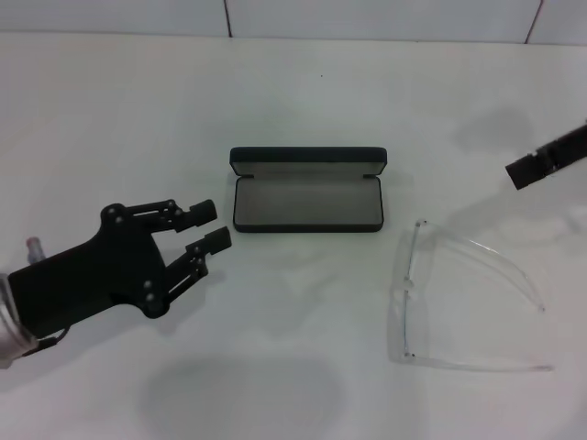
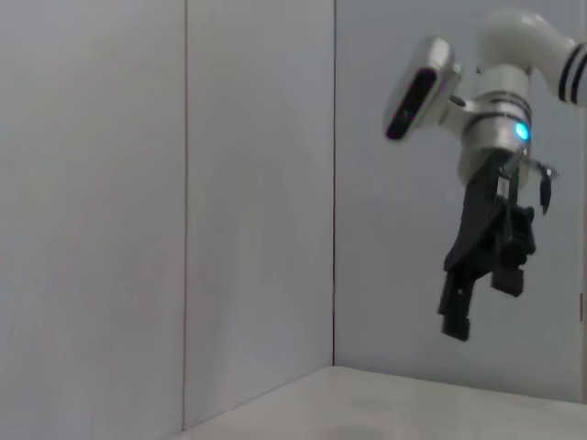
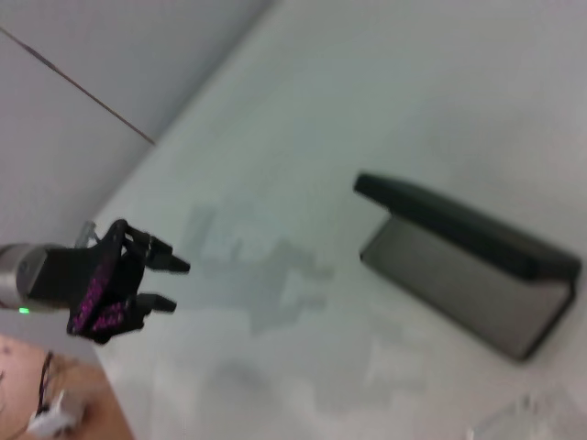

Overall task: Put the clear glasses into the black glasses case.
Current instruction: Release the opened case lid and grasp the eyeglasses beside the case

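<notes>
At four o'clock from the open black glasses case (image 1: 307, 200), the clear glasses (image 1: 459, 298) are best approached squarely by the right gripper (image 1: 541, 163), jaws open, while the left gripper (image 1: 204, 234) is held open and empty.

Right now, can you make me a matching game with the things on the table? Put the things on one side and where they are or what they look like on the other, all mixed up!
Things:
1. black glasses case
2. clear glasses
3. left gripper
4. right gripper

Descriptions:
A. see-through, lying on the table with arms unfolded
B. fingers apart, holding nothing, on the left of the case
C. lid up, grey lining showing, nothing inside
D. up in the air at the far right, only its tip showing

Pairs: 1-C, 2-A, 3-B, 4-D
</notes>
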Controlling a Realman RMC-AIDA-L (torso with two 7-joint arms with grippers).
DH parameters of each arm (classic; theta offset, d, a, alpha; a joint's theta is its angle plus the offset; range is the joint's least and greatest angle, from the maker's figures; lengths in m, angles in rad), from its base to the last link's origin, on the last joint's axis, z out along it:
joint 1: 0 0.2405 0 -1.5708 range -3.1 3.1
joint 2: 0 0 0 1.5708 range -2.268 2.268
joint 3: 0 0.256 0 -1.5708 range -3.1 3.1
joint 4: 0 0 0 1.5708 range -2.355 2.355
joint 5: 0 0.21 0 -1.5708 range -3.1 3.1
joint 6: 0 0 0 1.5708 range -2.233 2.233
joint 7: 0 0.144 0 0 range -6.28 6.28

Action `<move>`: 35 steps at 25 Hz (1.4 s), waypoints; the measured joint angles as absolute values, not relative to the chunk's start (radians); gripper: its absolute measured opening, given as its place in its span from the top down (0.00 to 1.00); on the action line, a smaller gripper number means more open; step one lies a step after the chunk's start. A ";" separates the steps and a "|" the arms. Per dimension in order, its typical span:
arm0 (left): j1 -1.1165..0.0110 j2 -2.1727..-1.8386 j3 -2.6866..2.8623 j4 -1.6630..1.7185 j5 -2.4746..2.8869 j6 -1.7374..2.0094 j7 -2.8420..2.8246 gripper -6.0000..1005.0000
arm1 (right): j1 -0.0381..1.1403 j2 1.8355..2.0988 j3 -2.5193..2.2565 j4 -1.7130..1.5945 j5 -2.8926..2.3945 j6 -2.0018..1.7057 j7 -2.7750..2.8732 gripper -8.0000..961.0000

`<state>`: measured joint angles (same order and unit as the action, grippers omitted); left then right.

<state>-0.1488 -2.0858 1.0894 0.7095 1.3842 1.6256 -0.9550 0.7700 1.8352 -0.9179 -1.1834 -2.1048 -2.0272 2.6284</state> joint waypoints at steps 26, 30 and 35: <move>-0.158 -2.084 1.062 0.702 1.449 1.485 -0.916 0.71 | 1.158 2.013 -1.015 -0.805 -2.668 -1.931 2.737 0.11; -0.162 -2.084 1.062 0.698 1.453 1.476 -0.907 0.71 | 1.163 2.013 -1.021 -0.748 -2.666 -1.884 2.737 0.11; -0.164 -2.082 1.061 0.696 1.461 1.439 -0.905 0.71 | 1.153 2.022 -1.024 -0.722 -2.663 -1.831 2.738 0.11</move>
<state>-0.1644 -2.0824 1.0614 0.6965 1.4609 1.4387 -0.9047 1.1531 2.0219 -1.0241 -0.7220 -2.6630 -1.8308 2.7376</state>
